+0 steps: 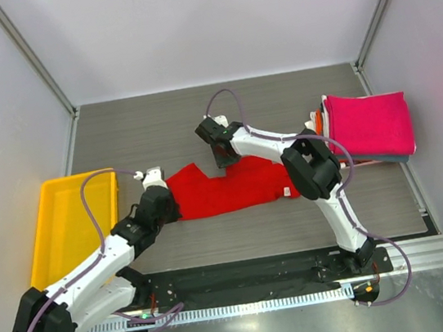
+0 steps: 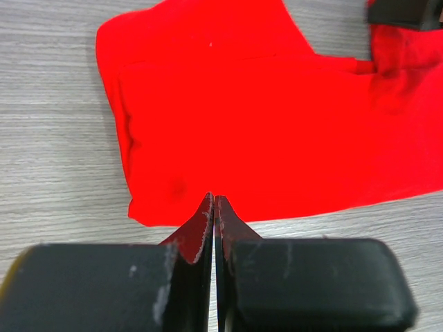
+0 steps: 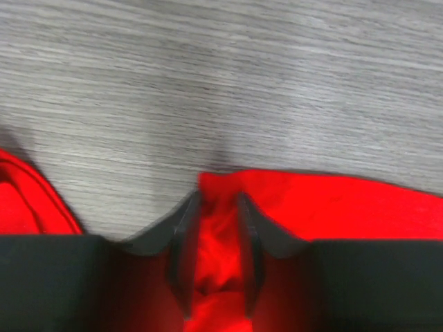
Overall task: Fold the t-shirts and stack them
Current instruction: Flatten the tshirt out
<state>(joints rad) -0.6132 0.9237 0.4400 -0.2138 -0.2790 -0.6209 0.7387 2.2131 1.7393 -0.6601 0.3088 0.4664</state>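
Note:
A bright red t-shirt point(image 1: 233, 189) point(image 2: 263, 124) lies partly folded across the middle of the table. My left gripper point(image 1: 170, 209) point(image 2: 214, 200) is shut at the shirt's left end, its tips over the near edge of the cloth; whether any cloth is pinched does not show. My right gripper point(image 1: 227, 161) point(image 3: 214, 200) is at the shirt's far edge, its jaws still part open and closing on a bunched fold of the red cloth point(image 3: 332, 204). A stack of folded t-shirts with a magenta-pink one point(image 1: 368, 125) on top sits at the right.
A yellow plastic tray point(image 1: 69, 224) lies at the left edge of the table, beside the left arm. The folded stack shows orange and white edges point(image 1: 319, 123) on its left side. The right arm's elbow point(image 1: 313, 170) hangs over the shirt's right end.

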